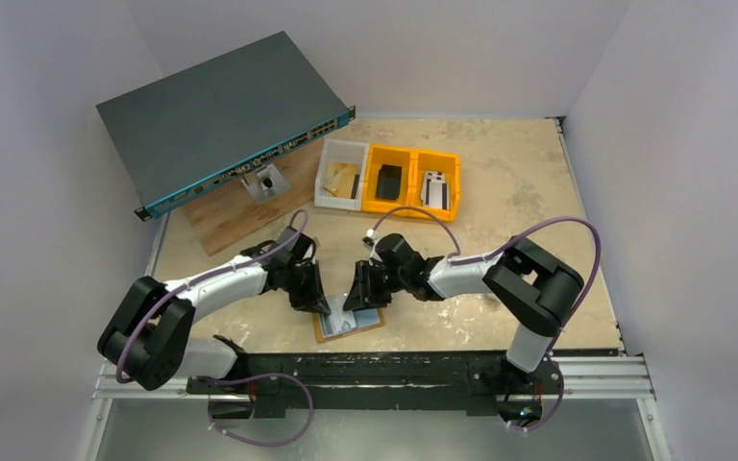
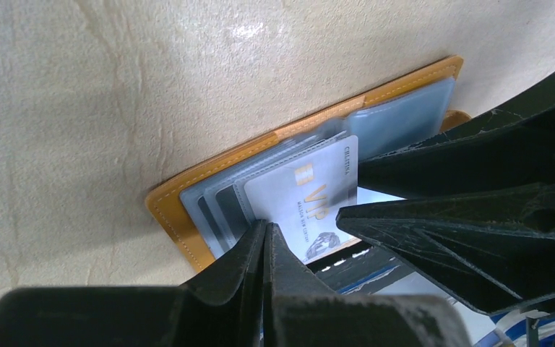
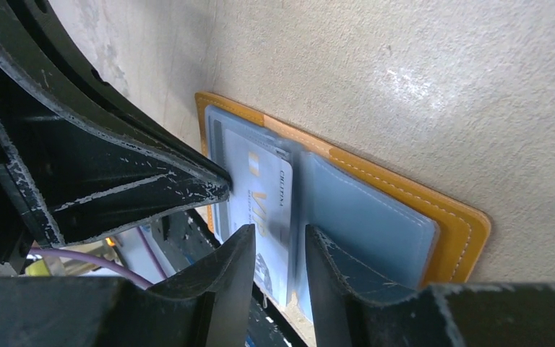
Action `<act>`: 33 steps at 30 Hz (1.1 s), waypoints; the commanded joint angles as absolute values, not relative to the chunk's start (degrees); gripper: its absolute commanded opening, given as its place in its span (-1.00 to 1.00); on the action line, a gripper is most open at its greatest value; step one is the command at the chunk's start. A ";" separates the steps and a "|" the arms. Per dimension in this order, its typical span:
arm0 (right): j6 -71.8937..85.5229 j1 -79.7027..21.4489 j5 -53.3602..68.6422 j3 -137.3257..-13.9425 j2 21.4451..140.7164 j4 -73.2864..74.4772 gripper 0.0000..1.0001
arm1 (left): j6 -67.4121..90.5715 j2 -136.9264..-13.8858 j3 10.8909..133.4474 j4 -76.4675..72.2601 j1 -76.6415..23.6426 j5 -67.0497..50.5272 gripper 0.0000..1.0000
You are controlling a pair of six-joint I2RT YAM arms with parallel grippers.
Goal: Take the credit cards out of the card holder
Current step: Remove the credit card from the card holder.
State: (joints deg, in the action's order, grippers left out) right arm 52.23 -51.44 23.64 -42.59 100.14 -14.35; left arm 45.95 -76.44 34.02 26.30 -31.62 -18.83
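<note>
card holder (image 1: 360, 324) open, L claw (image 2: 266, 228) closed

On table (image 1: 519, 202), near front edge: card holder (image 1: 349, 321), a card (image 2: 311, 191) inside. Over it, left gripper (image 1: 323, 307) at left, right gripper (image 1: 358, 300) beside, tips close together. Behind: three bins (image 1: 387, 208) in a row; left of these, network switch (image 1: 221, 120) on wooden board (image 1: 231, 219).

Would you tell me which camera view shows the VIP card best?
Left wrist: the VIP card shows its face, lettering readable. Right wrist shows it foreshortened and partly hidden. In the top external view only the card holder is distinguishable.
</note>
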 commanded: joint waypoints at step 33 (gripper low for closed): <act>64.33 -44.50 38.19 -30.05 106.10 -47.00 -1.00 | 45.26 -80.57 36.48 30.43 -31.42 -12.87 -1.00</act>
